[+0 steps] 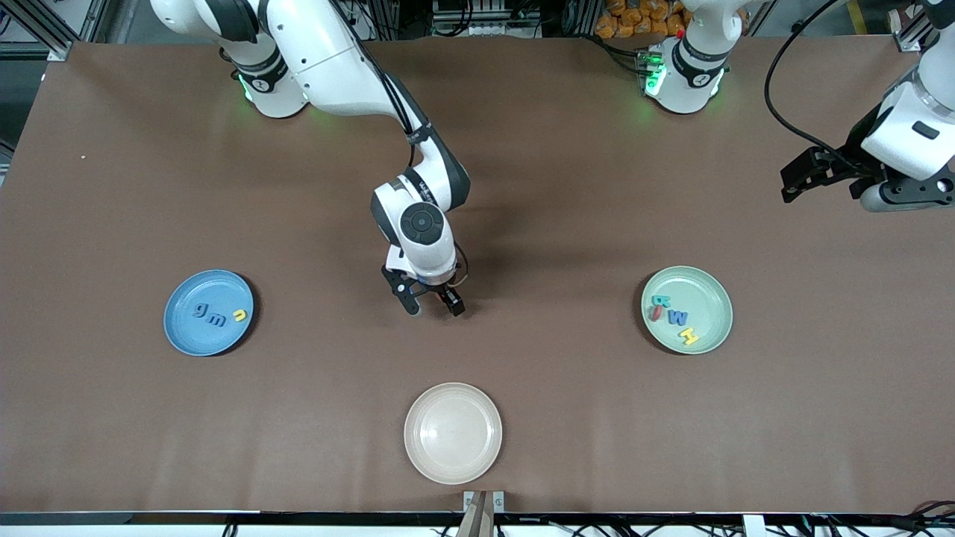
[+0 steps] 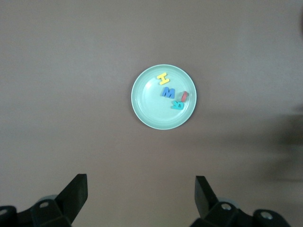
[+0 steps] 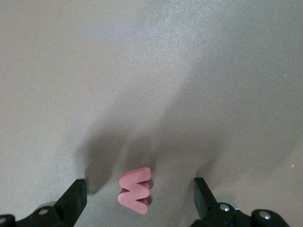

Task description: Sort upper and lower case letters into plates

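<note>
My right gripper (image 1: pixel 433 306) is open, low over the middle of the table. In the right wrist view its fingers straddle a pink letter w (image 3: pixel 136 190) that lies flat on the table, without touching it. The blue plate (image 1: pixel 179 335) at the right arm's end holds a blue g (image 1: pixel 201 309), a blue m (image 1: pixel 216 321) and a yellow letter (image 1: pixel 239 315). The mint green plate (image 1: pixel 709 298) at the left arm's end holds several letters, teal, red, blue and yellow (image 1: pixel 687 336). My left gripper (image 1: pixel 797 181) waits open and empty, high up; its wrist view shows the mint plate (image 2: pixel 147 106).
An empty cream-beige plate (image 1: pixel 453 432) sits near the table's front edge, nearer to the front camera than my right gripper. The brown table (image 1: pixel 567 224) is bare between the plates except for the pink letter w.
</note>
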Controlling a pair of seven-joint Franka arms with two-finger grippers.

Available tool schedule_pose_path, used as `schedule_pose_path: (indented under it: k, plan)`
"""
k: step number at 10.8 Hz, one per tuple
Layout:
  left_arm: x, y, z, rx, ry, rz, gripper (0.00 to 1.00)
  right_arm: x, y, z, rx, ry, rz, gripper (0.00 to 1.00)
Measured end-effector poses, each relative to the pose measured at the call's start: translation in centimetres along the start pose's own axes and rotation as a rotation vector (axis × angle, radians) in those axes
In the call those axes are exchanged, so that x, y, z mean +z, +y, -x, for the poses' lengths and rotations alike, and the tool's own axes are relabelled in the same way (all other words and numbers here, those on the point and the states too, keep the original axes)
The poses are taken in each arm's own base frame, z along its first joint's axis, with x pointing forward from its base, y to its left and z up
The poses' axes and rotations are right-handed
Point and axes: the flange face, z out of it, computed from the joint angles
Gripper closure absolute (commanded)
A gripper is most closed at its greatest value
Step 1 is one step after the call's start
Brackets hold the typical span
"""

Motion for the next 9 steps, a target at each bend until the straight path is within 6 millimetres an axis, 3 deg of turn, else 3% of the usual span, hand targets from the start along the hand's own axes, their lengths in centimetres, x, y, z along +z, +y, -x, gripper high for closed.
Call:
schedule_pose_path:
  k: [3, 7, 9]
  plan:
    - [0.1, -1.1, 0.1, 0.021, -0.02, 0.015, 0.0, -0.4, -0.1, 0.5, -0.006, 0.001, -0.041, 1.0]
    - [0.2, -1.1, 0.2, 0.022, -0.024, 0.015, 0.0, -1.0, -0.2, 0.4, -0.01, 0.003, -0.061, 1.0]
    - [0.2, -1.0, 0.2, 0.023, -0.024, 0.015, 0.0, -1.4, -0.1, -1.4, -0.036, 0.023, -0.028, 1.0]
